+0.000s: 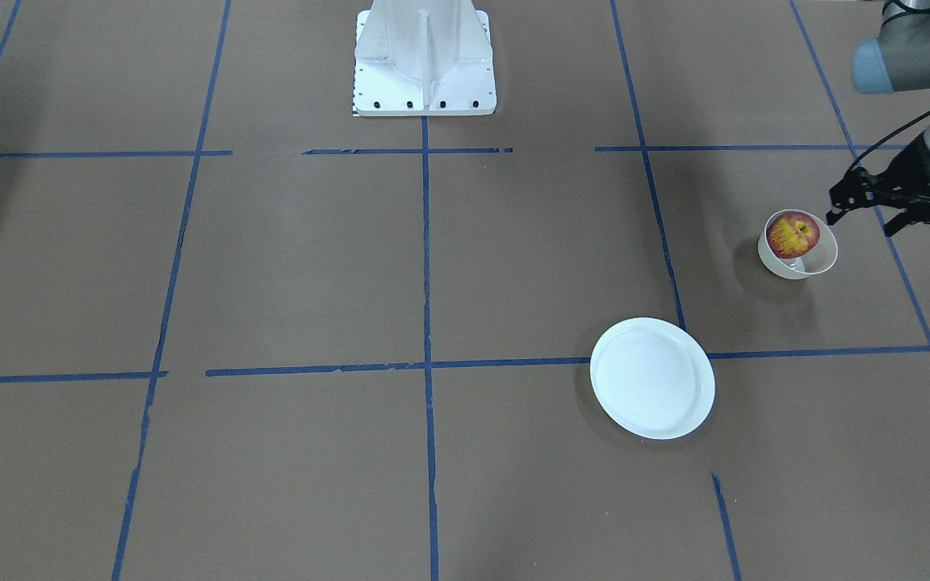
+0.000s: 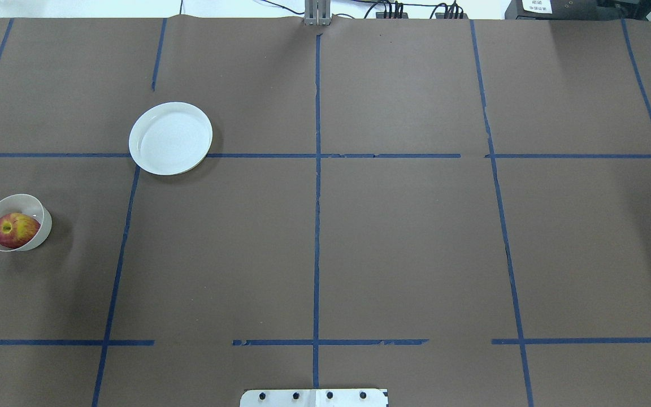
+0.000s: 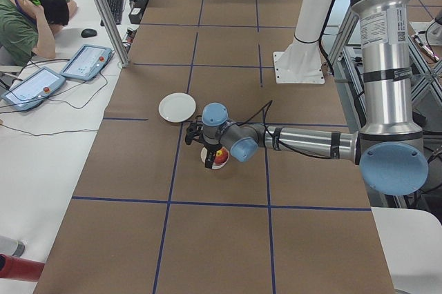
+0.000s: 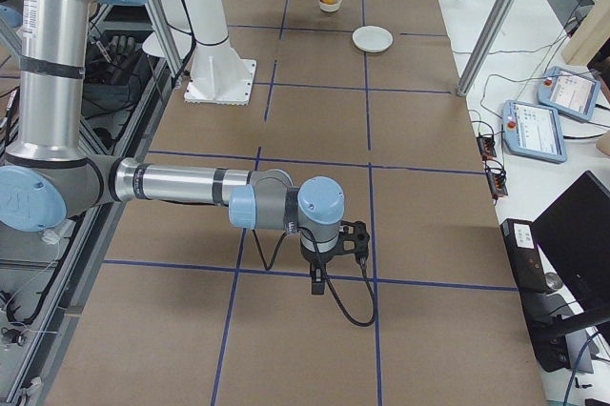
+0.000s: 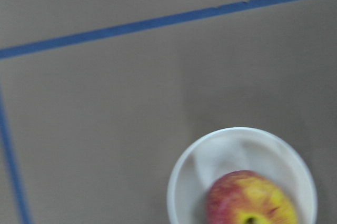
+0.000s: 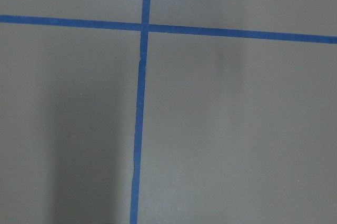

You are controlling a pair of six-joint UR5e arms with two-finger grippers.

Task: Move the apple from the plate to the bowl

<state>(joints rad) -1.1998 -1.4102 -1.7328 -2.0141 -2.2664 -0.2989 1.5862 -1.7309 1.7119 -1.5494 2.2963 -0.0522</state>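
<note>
Apple [image 1: 793, 234] sits in the bowl [image 1: 818, 260] on the desk's [image 1: 271, 266] left side. Beside it the left end effector [image 1: 862, 223] hangs spread. The right end effector [image 4: 329, 268] is spread, too.

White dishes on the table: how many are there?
2. The plate lies empty; the bowl, holding the apple, stands apart from it, further to the robot's left and nearer the robot. None seems hidden.

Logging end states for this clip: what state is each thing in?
apple: in the bowl, not gripped
bowl: upright, holds the apple
plate: right way up, empty
left claw: open, empty, beside the bowl
right claw: open, empty
</note>
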